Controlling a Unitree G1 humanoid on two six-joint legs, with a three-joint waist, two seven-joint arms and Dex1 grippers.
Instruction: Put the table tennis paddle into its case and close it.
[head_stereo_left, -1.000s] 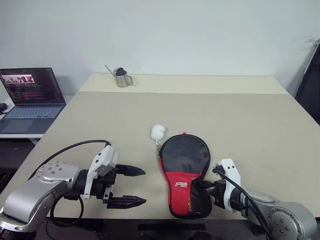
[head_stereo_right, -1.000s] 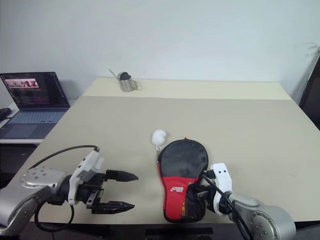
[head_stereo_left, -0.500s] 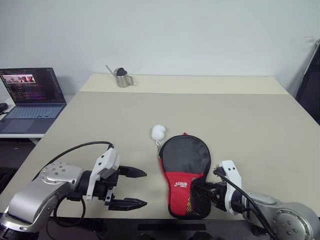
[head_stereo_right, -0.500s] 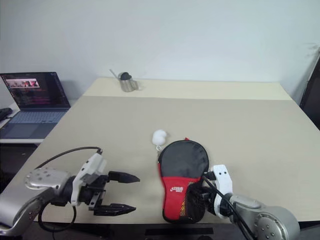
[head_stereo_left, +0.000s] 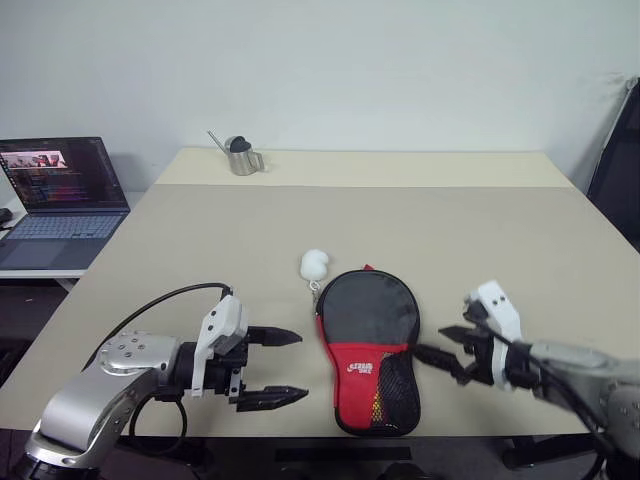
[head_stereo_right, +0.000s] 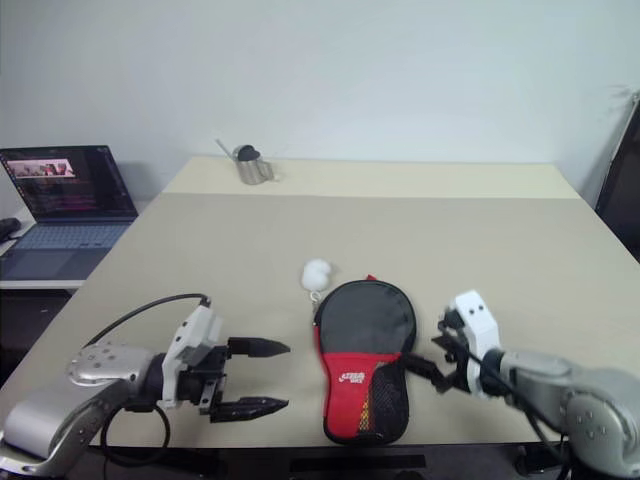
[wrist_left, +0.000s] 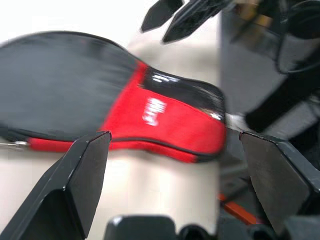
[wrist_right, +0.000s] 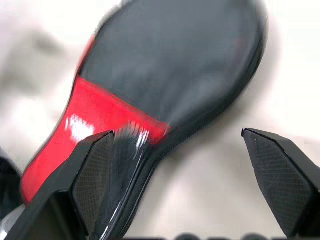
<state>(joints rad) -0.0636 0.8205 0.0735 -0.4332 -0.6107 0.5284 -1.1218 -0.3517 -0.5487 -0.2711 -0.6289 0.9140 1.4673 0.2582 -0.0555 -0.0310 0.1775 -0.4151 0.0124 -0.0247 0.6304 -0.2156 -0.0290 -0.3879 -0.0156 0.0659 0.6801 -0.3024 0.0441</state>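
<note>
zipped paddle case (head_stereo_left: 366, 345) flat on the table (head_stereo_left: 520, 240), between the two grippers. right gripper (head_stereo_left: 447, 360), a second ago clamped on the case's handle end, has let go and lifted clear, fingers spread. left gripper (head_stereo_left: 272, 367) open, empty. task likely complete; paddle hidden inside, zipper closure hard to confirm.
</note>
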